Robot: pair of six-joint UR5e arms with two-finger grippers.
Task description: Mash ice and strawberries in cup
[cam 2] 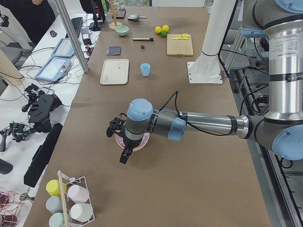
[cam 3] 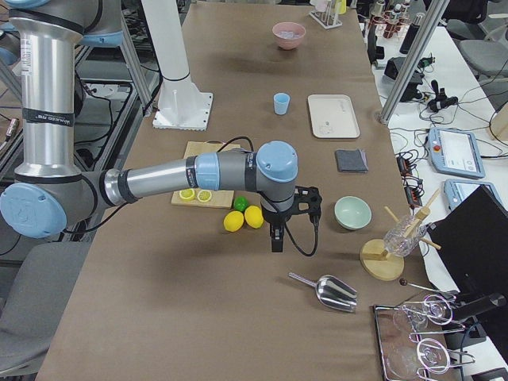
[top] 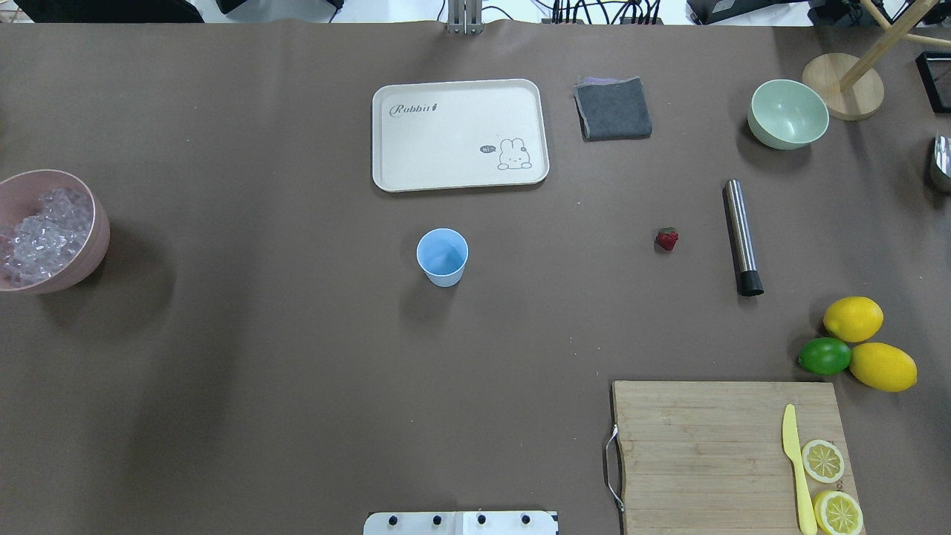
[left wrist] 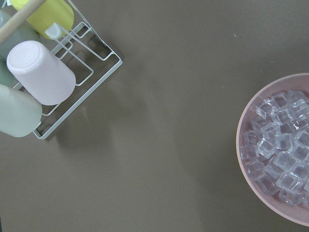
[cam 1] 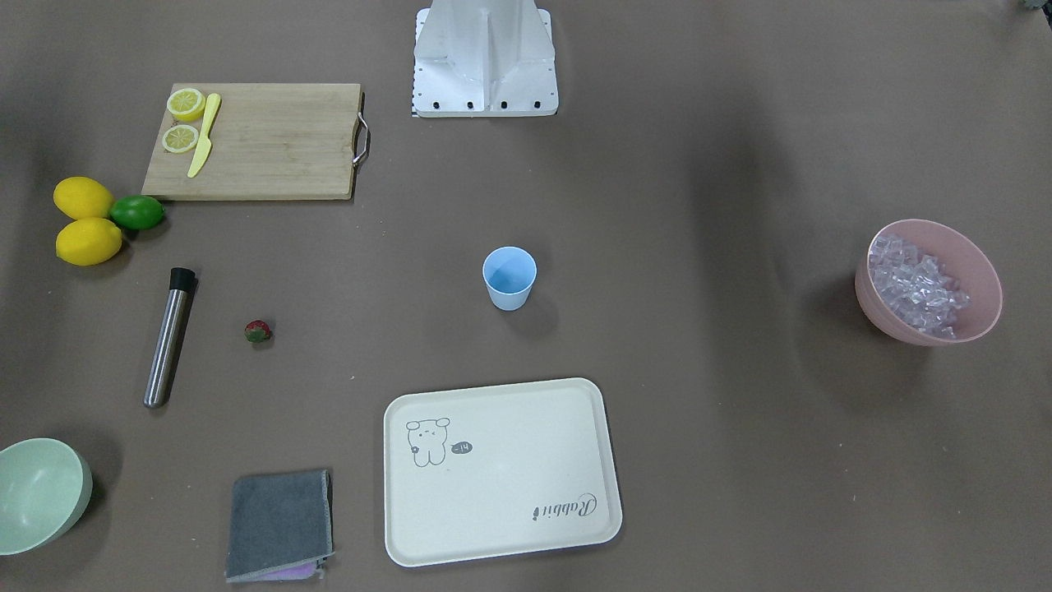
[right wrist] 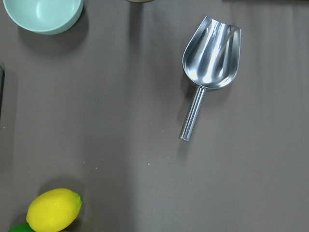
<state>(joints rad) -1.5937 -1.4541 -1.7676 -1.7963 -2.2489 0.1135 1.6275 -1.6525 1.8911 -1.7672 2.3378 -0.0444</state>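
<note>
The light-blue cup [top: 443, 256] stands upright and empty mid-table, also in the front view [cam 1: 509, 278]. The strawberry [top: 666, 239] lies on the table to its right, next to a steel muddler [top: 741, 236]. The ice [left wrist: 280, 150] fills the pink bowl [cam 1: 986, 284] at the far left end. My left gripper [cam 2: 124, 153] hangs over that bowl, seen only in the exterior left view; I cannot tell if it is open. My right gripper [cam 3: 275, 236] hangs beyond the lemons [cam 3: 244, 217], seen only in the exterior right view; I cannot tell if it is open.
A metal scoop [right wrist: 210, 53] lies below the right wrist, near the pale green bowl [top: 787, 114]. A cream tray [top: 459, 134] and grey cloth [top: 612, 108] lie behind the cup. A cutting board [top: 713, 453] holds lemon slices and a knife. A cup rack [left wrist: 48, 72] stands past the pink bowl.
</note>
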